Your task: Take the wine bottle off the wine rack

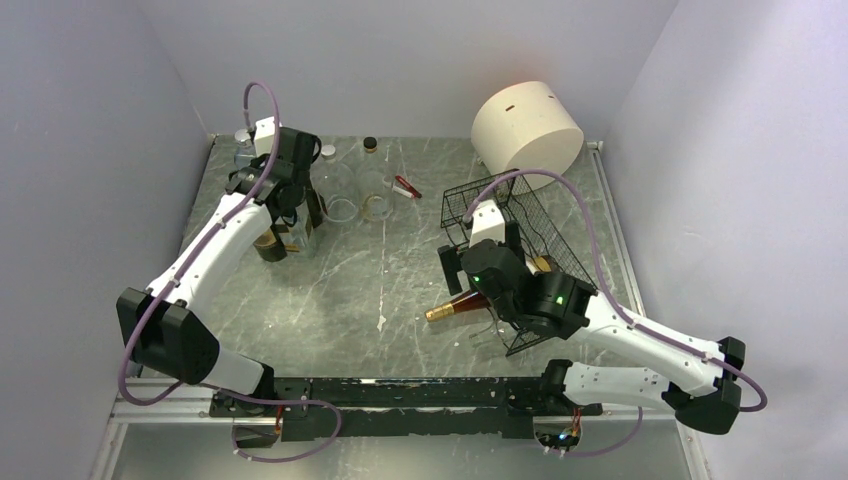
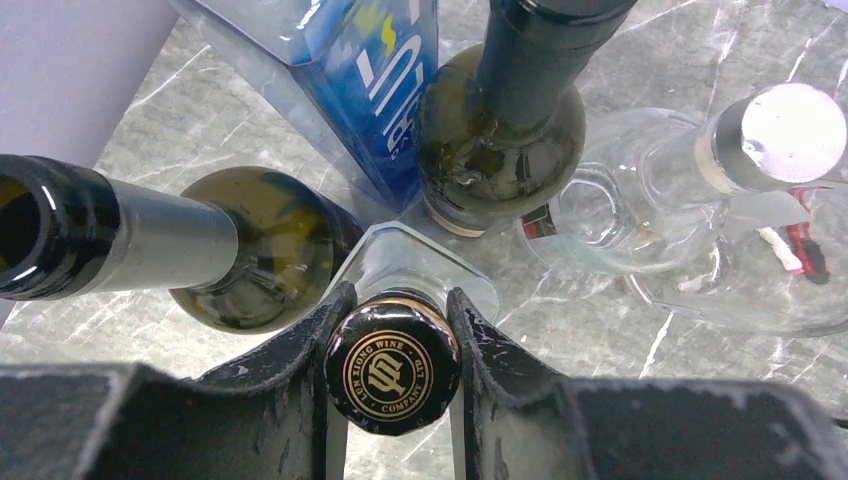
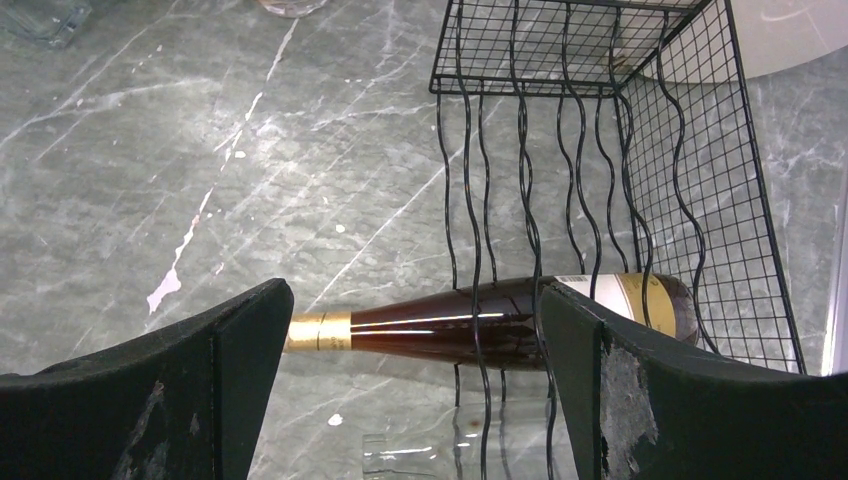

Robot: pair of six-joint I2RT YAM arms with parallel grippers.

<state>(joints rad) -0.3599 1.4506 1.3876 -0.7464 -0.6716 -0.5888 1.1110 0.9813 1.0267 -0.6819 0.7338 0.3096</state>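
Right gripper [image 3: 415, 310]: jaws spread wide, holding nothing, poised above the wine bottle [image 3: 480, 325]; one finger [image 3: 230, 370] shows near the gold foil neck and the other over the shoulder, with no contact visible. The wine bottle is dark brown glass with a cream label and lies on its side at the near end of the wine rack [image 3: 720, 200]. Its neck points left and pokes out past the wavy wires over the grey marble table [image 1: 400, 280], while the body is still inside the rack, behind the wires. The rack is black mesh, sits right of centre and runs away toward the far left. Whether the bottle rests on the table or on the wires cannot be told. Left gripper [image 2: 398, 320], far left: jaws closed on the neck of an upright clear bottle [image 2: 425, 265], just under its black-and-gold cap [image 2: 392, 372]. Close around it stand two dark green bottles [image 2: 265, 245], a clear bottle with a blue label [image 2: 370, 60] and a silver-capped clear bottle [image 2: 770, 135]. A cream cylinder [image 1: 527, 125] lies tilted at the far right, beyond the rack.
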